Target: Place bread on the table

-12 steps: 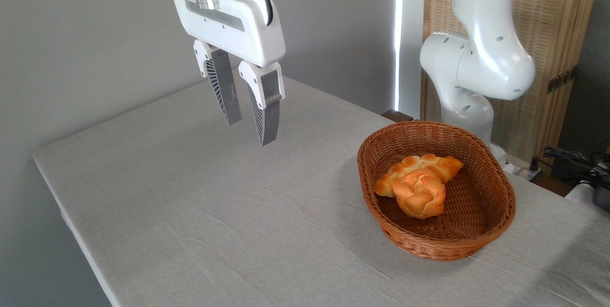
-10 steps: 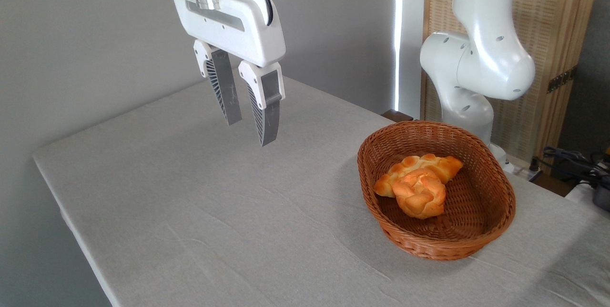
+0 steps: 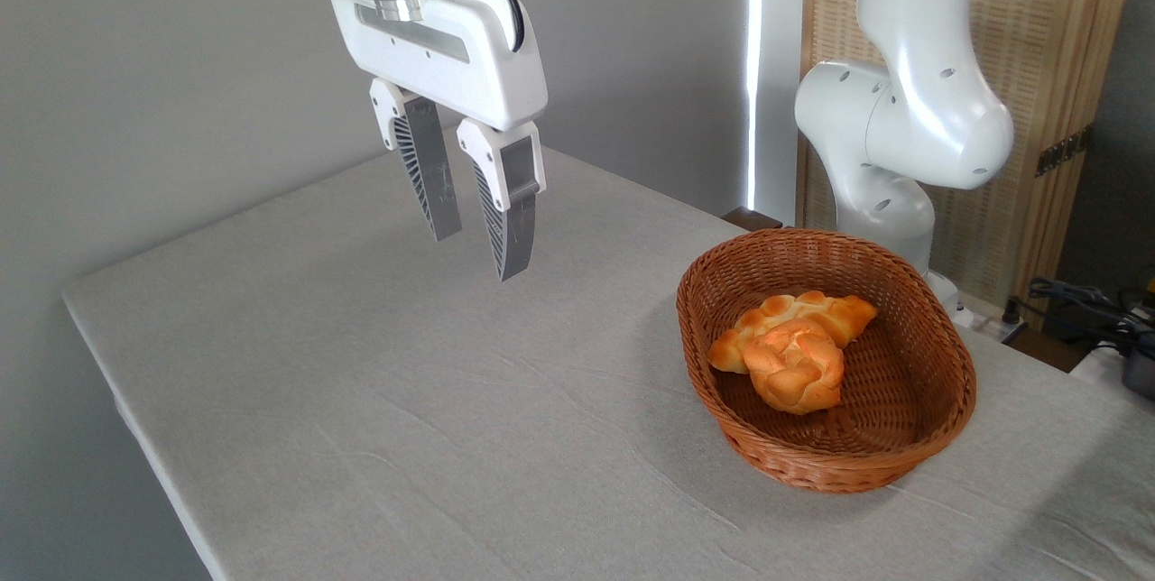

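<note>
On the left we see the desk (image 3: 379, 401) with its near-left edge running down toward the bottom of the picture, and a wide bare stretch of grey cloth from that edge across to the basket (image 3: 938, 401). Plenty of open room there. Above the far-left part of the desk hangs the hand (image 3: 478, 252), well clear of the surface, fingers (image 3: 431, 179) pointing down and tilted slightly to the right. They stand fully apart, with a wide gap between the tips, and they grip nothing. Against half a second ago, we find the hand shifted a touch to the right and a touch lower; nothing else has moved. Going right, the basket sits near the desk's right side, well apart from the hand. Inside it lies the bread (image 3: 796, 372), resting against the loaf (image 3: 799, 312) behind it. At far right the arm (image 3: 911, 112) rises behind the basket.
</note>
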Robot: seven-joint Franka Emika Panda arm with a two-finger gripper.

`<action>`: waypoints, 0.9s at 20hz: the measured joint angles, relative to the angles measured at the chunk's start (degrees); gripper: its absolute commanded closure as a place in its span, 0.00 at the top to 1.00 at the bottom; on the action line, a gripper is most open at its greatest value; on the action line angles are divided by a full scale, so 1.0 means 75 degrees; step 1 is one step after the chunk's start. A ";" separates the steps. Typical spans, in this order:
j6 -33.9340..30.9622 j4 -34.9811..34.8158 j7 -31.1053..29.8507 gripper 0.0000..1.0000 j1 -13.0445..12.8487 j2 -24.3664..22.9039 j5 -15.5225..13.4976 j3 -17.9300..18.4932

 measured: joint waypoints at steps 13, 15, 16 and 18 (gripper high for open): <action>0.0825 -0.3337 0.1718 1.00 0.0567 -0.2093 0.0002 0.0039; 0.1075 -0.4445 0.2242 1.00 0.0705 -0.2724 0.0113 0.0132; 0.1170 -0.4935 0.2549 1.00 0.0765 -0.2996 0.0287 0.0259; 0.1249 -0.5508 0.3106 1.00 0.0831 -0.3368 0.0462 0.0604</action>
